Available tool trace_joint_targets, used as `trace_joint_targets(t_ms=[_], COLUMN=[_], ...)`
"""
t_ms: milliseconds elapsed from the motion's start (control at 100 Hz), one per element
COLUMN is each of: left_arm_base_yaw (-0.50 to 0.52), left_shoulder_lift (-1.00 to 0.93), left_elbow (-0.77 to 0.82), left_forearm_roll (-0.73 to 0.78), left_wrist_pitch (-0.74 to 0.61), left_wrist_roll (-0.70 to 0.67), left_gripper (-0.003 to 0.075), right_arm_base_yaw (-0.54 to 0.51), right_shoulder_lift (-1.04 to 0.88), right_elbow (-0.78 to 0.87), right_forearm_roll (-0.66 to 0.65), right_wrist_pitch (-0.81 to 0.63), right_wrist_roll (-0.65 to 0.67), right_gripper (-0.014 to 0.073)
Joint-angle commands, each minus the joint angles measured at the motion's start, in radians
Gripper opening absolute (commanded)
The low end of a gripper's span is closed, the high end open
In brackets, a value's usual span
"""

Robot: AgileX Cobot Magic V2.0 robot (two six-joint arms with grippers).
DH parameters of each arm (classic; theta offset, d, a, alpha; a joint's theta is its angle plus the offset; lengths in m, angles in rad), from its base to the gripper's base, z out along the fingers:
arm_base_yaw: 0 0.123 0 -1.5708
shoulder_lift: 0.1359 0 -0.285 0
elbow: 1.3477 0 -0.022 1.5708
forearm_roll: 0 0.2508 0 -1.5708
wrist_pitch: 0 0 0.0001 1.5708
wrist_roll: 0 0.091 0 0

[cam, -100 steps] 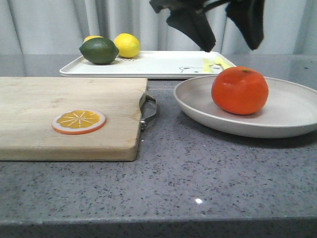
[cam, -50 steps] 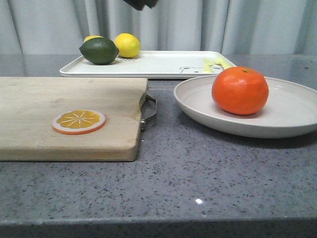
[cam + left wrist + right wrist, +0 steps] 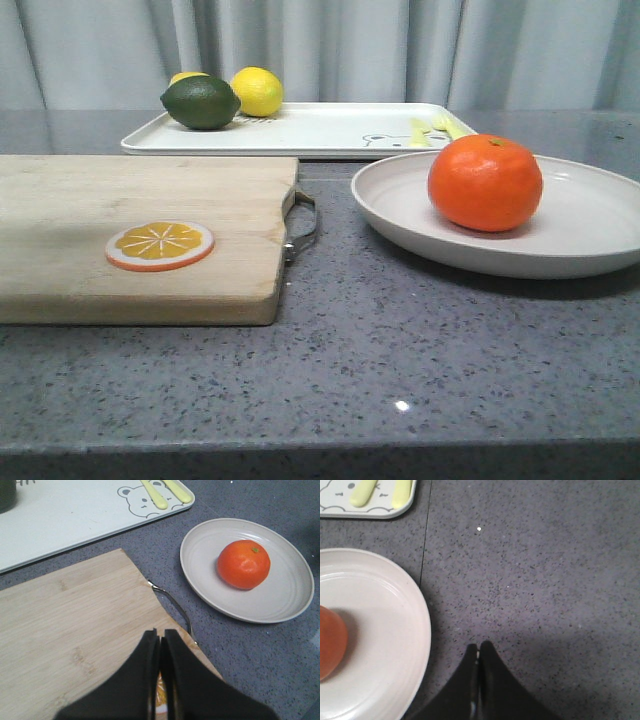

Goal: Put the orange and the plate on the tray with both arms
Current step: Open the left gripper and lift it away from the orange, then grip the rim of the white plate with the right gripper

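Resting on the plate (image 3: 580, 225), the orange (image 3: 485, 182) sits just in front of the tray (image 3: 320, 130), neither yet on it. Left gripper (image 3: 161, 645) hangs clenched and empty above the cutting board (image 3: 140, 235); right gripper (image 3: 478, 655), likewise pinched closed, hovers beside the plate's rim, probably lifted clear.

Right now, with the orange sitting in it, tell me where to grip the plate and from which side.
Grip the raised rim of the plate, judged best on its right edge, coming in low from the right with the right gripper, which hangs shut beside that edge. The shallow wall gives a lip to pinch, and the orange sits toward the middle, leaving the rim free.
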Motion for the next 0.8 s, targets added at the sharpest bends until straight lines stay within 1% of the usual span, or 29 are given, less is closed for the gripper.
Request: trace_joint_targets(t_ms=[0,80,200,270,340,500,670,790], left_arm_base_yaw=[0.004,0.004,0.004,0.004,0.004,0.004,0.004,0.004], left_shoulder_lift=[-0.068,-0.109,-0.164,-0.191,-0.210,-0.221,-0.221,-0.221], left_elbow=[0.016,0.050,0.084,0.100,0.109,0.119,0.119,0.119], left_forearm_roll=[-0.014,-0.014,-0.014,-0.014,-0.014,-0.014,-0.014,-0.014], left_wrist_pitch=[-0.072,-0.072,-0.076,-0.079,-0.079,-0.079,-0.079,-0.079], left_wrist_roll=[-0.001,-0.008,-0.007,-0.007,-0.007,-0.007,-0.007,-0.007], left_gripper=[-0.0019,-0.0019,-0.0019,-0.0019,-0.0019,-0.0019,-0.0019,-0.0019], right_arm_base_yaw=[0.013,0.023,0.023,0.023,0.023,0.023,0.023,0.023], right_shoulder_lift=[0.048,0.097,0.172,0.212,0.250,0.324,0.375,0.399], right_elbow=[-0.090,-0.140,-0.195,-0.219,-0.242,-0.281,-0.292,-0.292], right_forearm_roll=[0.000,0.015,0.054,0.071,0.091,0.137,0.199,0.210], right_wrist_pitch=[0.029,0.074,0.129,0.163,0.204,0.269,0.282,0.280], right_wrist_roll=[0.000,0.000,0.000,-0.001,-0.001,-0.013,-0.029,-0.034], right_gripper=[-0.0006,0.0078,0.0241,0.0307,0.0350,0.0357,0.0350,0.0350])
